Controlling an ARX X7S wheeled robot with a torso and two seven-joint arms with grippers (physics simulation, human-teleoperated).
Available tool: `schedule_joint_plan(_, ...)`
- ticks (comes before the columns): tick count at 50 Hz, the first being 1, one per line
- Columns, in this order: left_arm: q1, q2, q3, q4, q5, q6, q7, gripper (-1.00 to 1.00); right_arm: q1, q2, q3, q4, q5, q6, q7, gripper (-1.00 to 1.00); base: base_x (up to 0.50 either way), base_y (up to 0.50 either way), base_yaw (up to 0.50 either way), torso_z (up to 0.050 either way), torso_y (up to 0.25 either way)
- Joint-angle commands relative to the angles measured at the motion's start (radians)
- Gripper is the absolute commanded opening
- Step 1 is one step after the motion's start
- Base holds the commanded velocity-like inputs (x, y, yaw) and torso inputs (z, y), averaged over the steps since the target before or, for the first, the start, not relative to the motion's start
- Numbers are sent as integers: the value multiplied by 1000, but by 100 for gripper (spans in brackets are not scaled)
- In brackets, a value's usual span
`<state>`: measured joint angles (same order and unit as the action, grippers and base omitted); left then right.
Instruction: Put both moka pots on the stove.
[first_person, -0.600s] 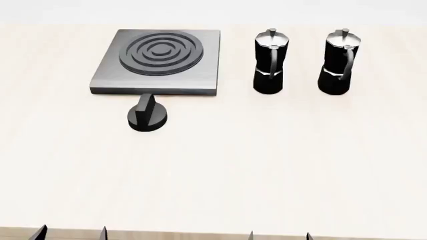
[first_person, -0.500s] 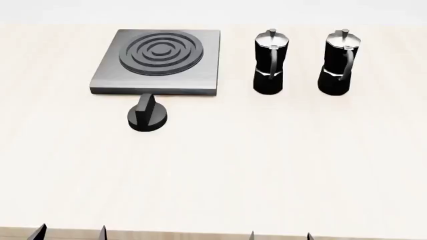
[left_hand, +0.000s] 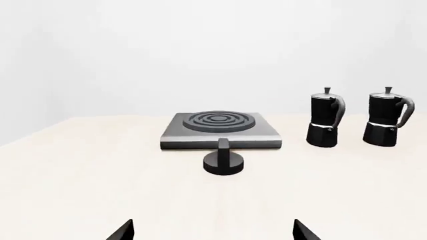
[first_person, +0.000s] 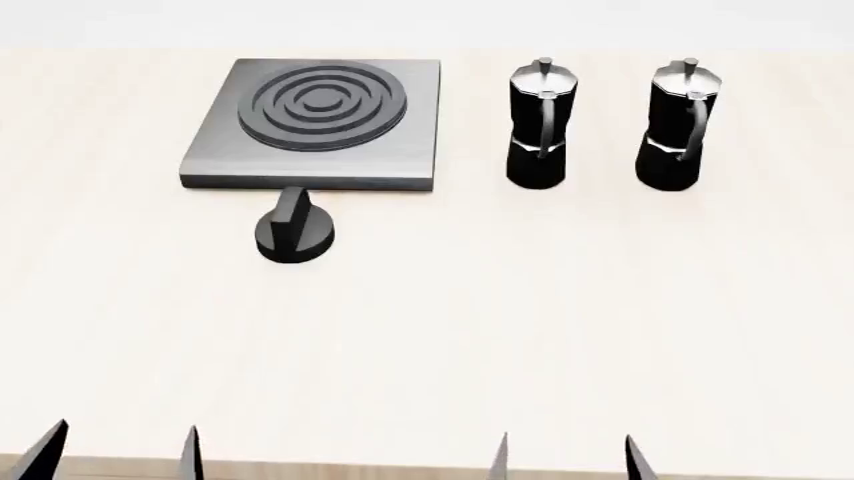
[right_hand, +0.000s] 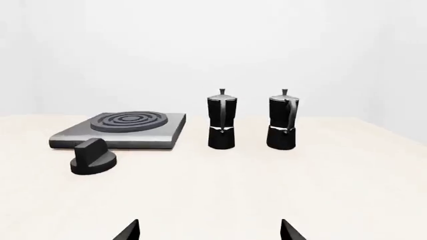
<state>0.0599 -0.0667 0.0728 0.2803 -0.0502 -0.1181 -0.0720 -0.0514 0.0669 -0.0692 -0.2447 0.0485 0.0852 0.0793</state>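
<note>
Only the fingertips of both grippers show, at the near edge of the head view. The left gripper (first_person: 118, 455) has its two dark tips spread apart, holding nothing; the right gripper (first_person: 566, 455) is likewise spread and empty (each wrist view shows the same pair of tips). Both point forward, level, side by side, with the arms out of sight

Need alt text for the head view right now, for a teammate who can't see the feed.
Two black moka pots stand upright side by side on a pale table, to the right of a grey square stove whose ring burner is bare. A black round knob sits just in front of the stove. Only the open fingertips of the left gripper and right gripper show at the bottom edge, holding nothing.
</note>
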Motion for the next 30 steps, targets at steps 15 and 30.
schedule_joint_plan(15,111,-61,21,569,-35,-186,-65,100,-107,63,-49,-571,6,193,61,100,0,0,0,0,0)
schedule_joint_plan(30,113,-77,27,602,-39,-184,-93,100,-106,82,-68,-579,20,180,69,100,0,0,0,0,0)
